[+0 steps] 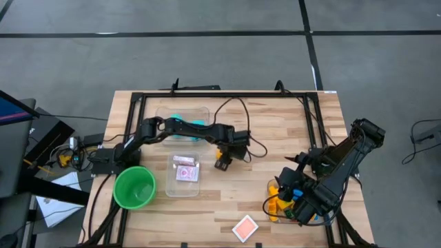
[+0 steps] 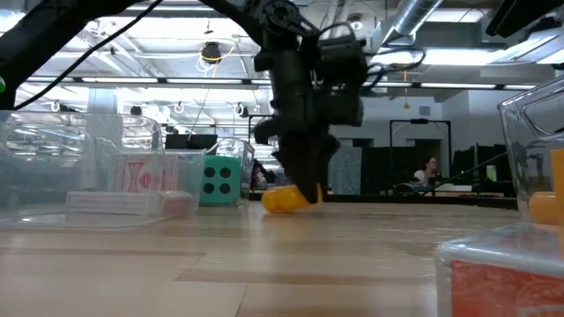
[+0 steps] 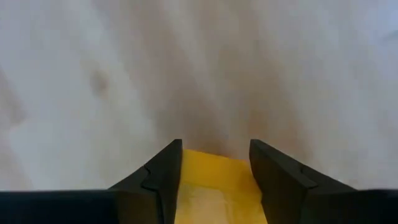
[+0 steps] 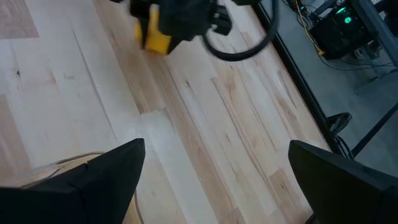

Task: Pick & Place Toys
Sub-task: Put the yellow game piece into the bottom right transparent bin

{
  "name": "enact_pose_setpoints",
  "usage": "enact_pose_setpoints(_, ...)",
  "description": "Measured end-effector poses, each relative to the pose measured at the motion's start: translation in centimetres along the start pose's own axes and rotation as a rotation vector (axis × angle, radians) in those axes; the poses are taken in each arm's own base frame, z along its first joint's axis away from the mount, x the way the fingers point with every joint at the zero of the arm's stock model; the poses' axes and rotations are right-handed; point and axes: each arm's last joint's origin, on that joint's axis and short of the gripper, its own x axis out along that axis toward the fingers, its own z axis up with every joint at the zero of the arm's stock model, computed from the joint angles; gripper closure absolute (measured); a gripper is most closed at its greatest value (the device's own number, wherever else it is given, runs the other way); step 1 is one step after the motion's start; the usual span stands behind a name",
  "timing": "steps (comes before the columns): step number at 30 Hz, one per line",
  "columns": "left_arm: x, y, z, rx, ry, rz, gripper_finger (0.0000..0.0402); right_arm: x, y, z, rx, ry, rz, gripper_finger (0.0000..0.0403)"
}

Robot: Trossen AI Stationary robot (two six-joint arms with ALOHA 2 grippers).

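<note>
My left gripper [image 1: 222,160] stands at the table's middle, pointing down, shut on a yellow brick [image 2: 284,200] that also shows in the left wrist view [image 3: 214,186]. My right gripper [image 4: 217,180] is open and empty, hovering at the near right [image 1: 303,210] over a clear bin [image 1: 270,207] that holds yellow, orange and blue bricks. A cyan die [image 2: 218,180] sits in the far clear bin [image 1: 182,114]. Red-and-white cards [image 1: 186,172] lie in the middle bin. A boxed pack of cards lies flat on the table near the front edge. My left gripper pinches the yellow brick between its two fingers [image 3: 163,183], one on each of two opposite sides [image 3: 186,180]. The fingers come from above, pointing down. In the low view the brick's underside [image 2: 280,210] is at the table top; I cannot tell whether it is lifted clear.
A green cup [image 1: 134,187] stands at the near left beside the card bin. A black frame [image 1: 220,94] runs along the table's far edge and sides. Cables trail from my left arm [image 1: 241,114]. Bare wood lies between the two grippers [image 1: 255,179].
</note>
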Motion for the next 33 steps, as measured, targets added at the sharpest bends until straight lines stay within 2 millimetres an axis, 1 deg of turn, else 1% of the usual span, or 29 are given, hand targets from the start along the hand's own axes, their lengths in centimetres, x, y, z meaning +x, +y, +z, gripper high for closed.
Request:
enact_pose_setpoints(2,-0.4,-1.1,0.9,0.019,-0.044,-0.017,0.0245,0.0,0.0,0.0,-0.003,0.001,-0.002,0.0014)
enact_pose_setpoints(4,-1.2,-2.0,1.8,0.033,-0.099,-0.026,0.0245,0.0,-0.1,0.0,-0.009,0.002,-0.008,0.0014)
enact_pose_setpoints(6,-2.8,-2.9,2.8,0.043,-0.177,-0.031,0.0245,0.0,-0.1,-0.1,-0.011,0.001,-0.007,0.0014)
enact_pose_setpoints(10,-6.7,-4.4,4.6,0.055,-0.363,-0.049,0.0245,0.0,-0.1,-0.1,-0.011,0.001,-0.007,0.0014)
enact_pose_setpoints(15,-11.2,-6.2,6.1,0.090,-0.567,-0.086,0.0245,0.0,-0.1,0.0,-0.011,-0.014,-0.012,0.0014)
enact_pose_setpoints(19,-13.3,-7.8,6.7,0.142,-0.661,-0.122,0.0245,0.0,-0.1,0.0,-0.011,-0.035,-0.018,0.0014)
enact_pose_setpoints(22,-14.5,-9.1,7.2,0.186,-0.718,-0.158,0.0246,-0.1,-0.1,0.1,-0.011,-0.063,-0.026,0.0014)
enact_pose_setpoints(23,-14.9,-9.6,7.2,0.202,-0.731,-0.177,0.0251,-0.1,-0.1,0.2,-0.012,-0.077,-0.030,0.0014)
enact_pose_setpoints(24,-15.3,-10.1,7.3,0.219,-0.744,-0.198,0.0271,-0.1,-0.2,0.2,-0.012,-0.093,-0.036,0.0014)
enact_pose_setpoints(26,-15.9,-11.2,7.4,0.253,-0.771,-0.241,0.0292,-0.1,-0.2,0.3,-0.012,-0.126,-0.045,0.0014)
enact_pose_setpoints(29,-16.4,-13.5,7.4,0.322,-0.838,-0.286,0.0337,-0.1,-0.2,0.4,-0.011,-0.164,-0.056,0.0014)
enact_pose_setpoints(31,-16.7,-15.1,7.1,0.361,-0.882,-0.283,0.0377,-0.2,-0.2,0.4,-0.013,-0.176,-0.057,0.0014)
enact_pose_setpoints(32,-16.8,-15.7,6.8,0.375,-0.895,-0.257,0.0391,-0.2,-0.2,0.4,-0.014,-0.177,-0.056,0.0014)
enact_pose_setpoints(33,-16.9,-16.2,6.5,0.385,-0.901,-0.221,0.0396,-0.2,-0.2,0.3,-0.014,-0.177,-0.055,0.0014)
